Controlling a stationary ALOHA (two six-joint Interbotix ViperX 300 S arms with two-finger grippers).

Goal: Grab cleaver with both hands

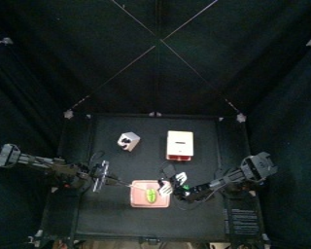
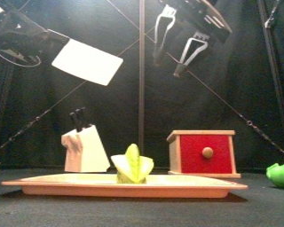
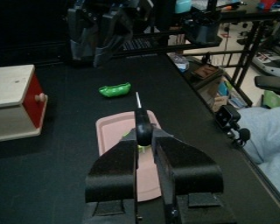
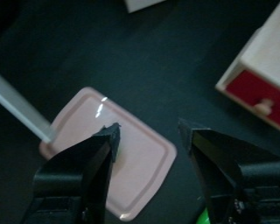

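Top view, arms: the left arm [image 1: 48,167] comes in from the left edge and the right arm [image 1: 236,175] from the right, meeting over a pink tray [image 1: 135,195] at lower centre.
Top view, table: a knife block [image 1: 125,142] and a red-fronted drawer box [image 1: 181,145] stand above the tray.
Front view, cleaver: the cleaver [image 2: 88,62] is in the air at upper left, with its pale blade tilted.
Front view, left gripper: the left gripper [image 2: 50,44] is clamped on the cleaver's handle.
Front view, right gripper: the right gripper [image 2: 186,55], at upper centre-right, has its jaws spread wide and empty, apart from the cleaver.
Left wrist view: the jaws pinch the black handle at centre, with a green pepper [image 3: 115,88] beyond.
Right wrist view: the wide jaws frame the tray, and the blade's pale edge crosses the left side.
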